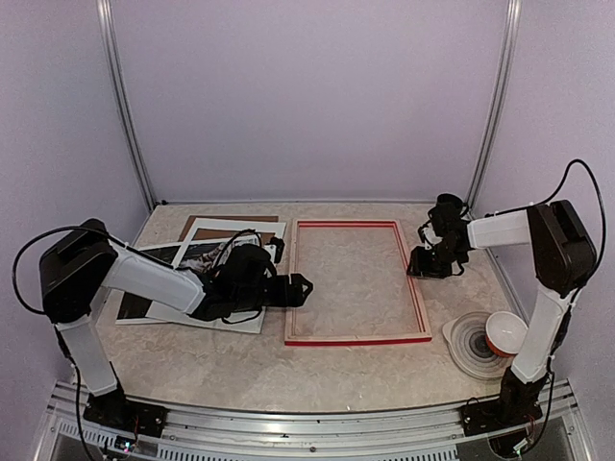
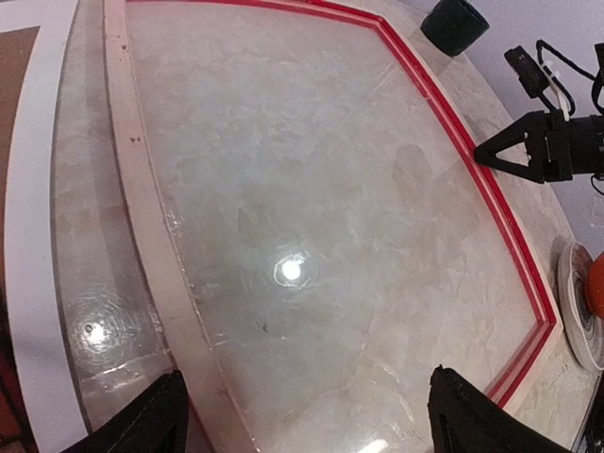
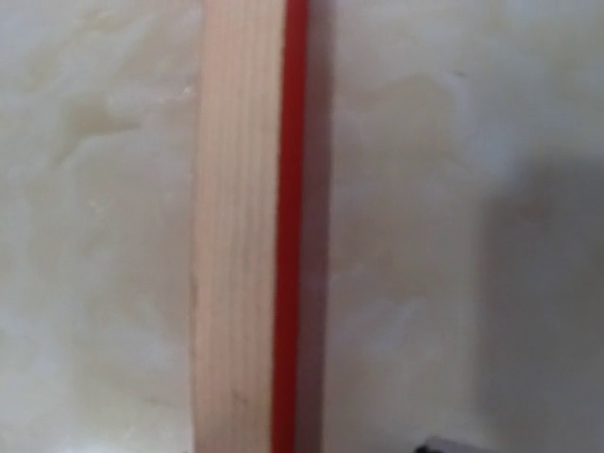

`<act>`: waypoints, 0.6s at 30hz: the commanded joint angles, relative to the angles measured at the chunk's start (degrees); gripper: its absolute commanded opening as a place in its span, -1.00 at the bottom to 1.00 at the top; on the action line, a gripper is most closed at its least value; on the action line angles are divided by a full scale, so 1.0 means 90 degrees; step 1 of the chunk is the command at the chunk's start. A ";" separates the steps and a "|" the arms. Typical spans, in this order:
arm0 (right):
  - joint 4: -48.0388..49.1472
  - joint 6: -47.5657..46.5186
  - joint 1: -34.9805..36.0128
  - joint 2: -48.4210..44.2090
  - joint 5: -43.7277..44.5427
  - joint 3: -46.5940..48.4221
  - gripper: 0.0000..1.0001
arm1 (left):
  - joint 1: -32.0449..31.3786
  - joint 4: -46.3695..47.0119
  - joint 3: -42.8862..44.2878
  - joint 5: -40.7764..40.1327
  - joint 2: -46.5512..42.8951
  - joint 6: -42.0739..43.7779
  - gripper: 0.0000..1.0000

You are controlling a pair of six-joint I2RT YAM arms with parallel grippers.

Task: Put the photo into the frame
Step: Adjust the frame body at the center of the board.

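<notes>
The large rectangular wooden frame [image 1: 356, 339], red on its outer edges, lies flat in the middle of the marbled beige counter [image 1: 288, 379]. Its pale bare-wood back faces up, which is the side a print drops into. The glossy counter shows in the opening, and it throws back a glint of light. The photo [image 1: 135, 305], a big dark paper print with a thin white edge, is not in the frame yet. It lies flat to the left, beneath the left arm, stacked with a white cardboard mat [image 1: 216, 229] and a plain brown backing board [image 1: 235, 219].

The left claw [image 2: 307, 377] hangs low over the frame's left rail, its fingers spread wide either side of the rail and gripping nothing. The right claw [image 1: 428, 261] sits at the outer side of the right rail, and its wrist camera looks straight down on that rail. I cannot tell whether its fingers are parted or together. With one claw at each long side, they look placed to steady or square the frame.

The inside of the frame is bare. The stack lies just beside the left rail, so the print has a short path but must clear that raised edge. A grey ringed plate [image 1: 461, 341] carrying a red-and-white bowl [image 1: 504, 331] sits near the frame's near right corner.
</notes>
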 commanded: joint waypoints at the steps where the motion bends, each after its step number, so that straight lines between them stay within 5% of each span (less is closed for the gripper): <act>1: -0.0593 -0.0226 -0.0262 -0.0319 0.0867 -0.0016 0.01 | 0.0057 -0.0775 0.0000 -0.0738 -0.1117 0.0316 0.78; 5: -0.0635 -0.0196 -0.0322 -0.0529 0.0736 0.0092 0.11 | 0.0356 -0.1303 -0.0124 -0.1029 -0.1683 0.0352 0.85; 12: -0.0639 0.0047 0.0191 -0.1290 -0.0037 0.0364 0.93 | 0.1568 -0.1710 -0.0620 -0.1159 -0.2688 0.0195 0.98; 18: -0.0525 0.0543 0.1392 -0.1293 -0.0770 0.0987 0.98 | 0.2586 -0.2033 -0.0951 -0.1389 -0.3237 0.0031 0.98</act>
